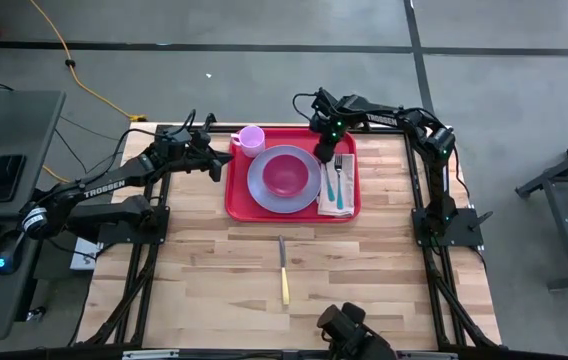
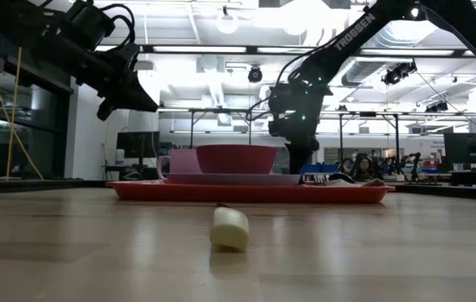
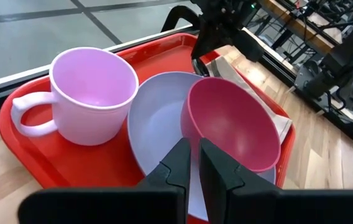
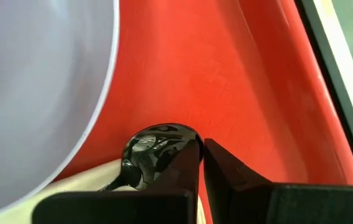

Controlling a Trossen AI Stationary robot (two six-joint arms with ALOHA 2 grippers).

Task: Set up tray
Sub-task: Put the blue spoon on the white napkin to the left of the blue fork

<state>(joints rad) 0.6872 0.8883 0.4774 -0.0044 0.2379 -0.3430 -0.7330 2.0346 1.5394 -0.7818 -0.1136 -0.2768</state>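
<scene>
The tray (image 1: 239, 200) looks stiff, light, slick (best gripped by its rim); right gripper (image 4: 201, 163), at its 1 o'clock, seems nearly closed beside a spoon (image 4: 155, 146); left gripper (image 3: 193, 167) nearly closed, empty.

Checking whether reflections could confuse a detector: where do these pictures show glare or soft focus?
Low view: the knife handle nearest the lens is soft, and ceiling lights glare on the table. Right wrist view: the spoon bowl mirrors its surroundings beside the right gripper. High view: evenly lit, the tray casts little shadow.
</scene>
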